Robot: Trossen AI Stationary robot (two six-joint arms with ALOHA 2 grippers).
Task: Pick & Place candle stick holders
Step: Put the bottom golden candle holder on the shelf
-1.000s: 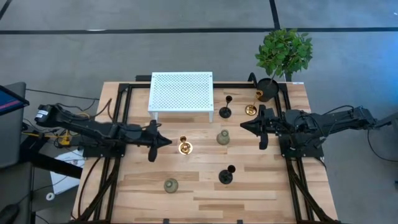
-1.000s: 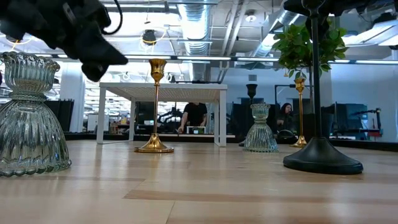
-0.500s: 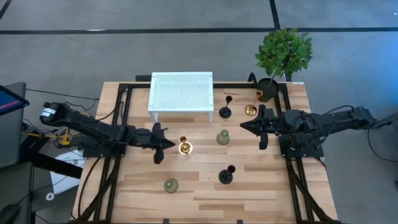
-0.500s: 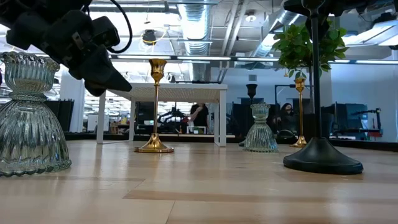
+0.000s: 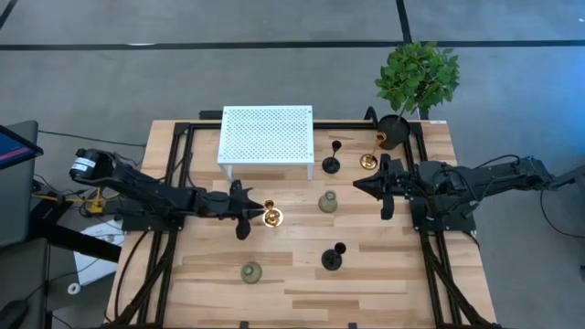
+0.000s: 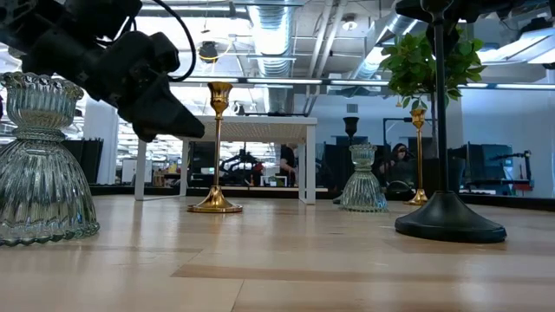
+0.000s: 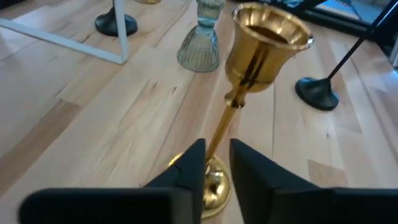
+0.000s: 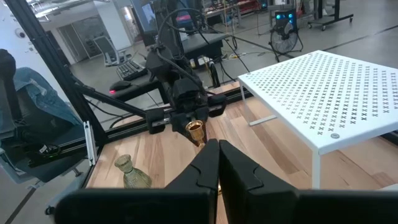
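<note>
A gold candle stick holder point(image 5: 271, 217) stands upright on its round base at the table's middle; it also shows in the left wrist view point(image 7: 267, 37). My left gripper point(image 5: 250, 213) is open with a narrow gap, just left of the holder's stem. In the left wrist view the thin stem point(image 7: 219, 134) shows in line with the gap point(image 7: 217, 163). In the low view the fingertips point(image 6: 198, 132) stand short of the stem point(image 6: 218, 147). My right gripper point(image 5: 358, 186) is shut and empty, waiting above the table's right part.
A second gold holder point(image 5: 368, 162) and a black one point(image 5: 331, 164) stand at the back right. A grey-green holder point(image 5: 328, 202) stands at the middle. Another black one point(image 5: 332, 259) and grey-green one point(image 5: 250, 271) stand nearer the front. A white perforated rack point(image 5: 267, 135) and a potted plant point(image 5: 393, 131) stand at the back.
My left gripper has moved toward the table's right edge, toward the gold holder at the middle, and has come down a little. The holder has not moved.
</note>
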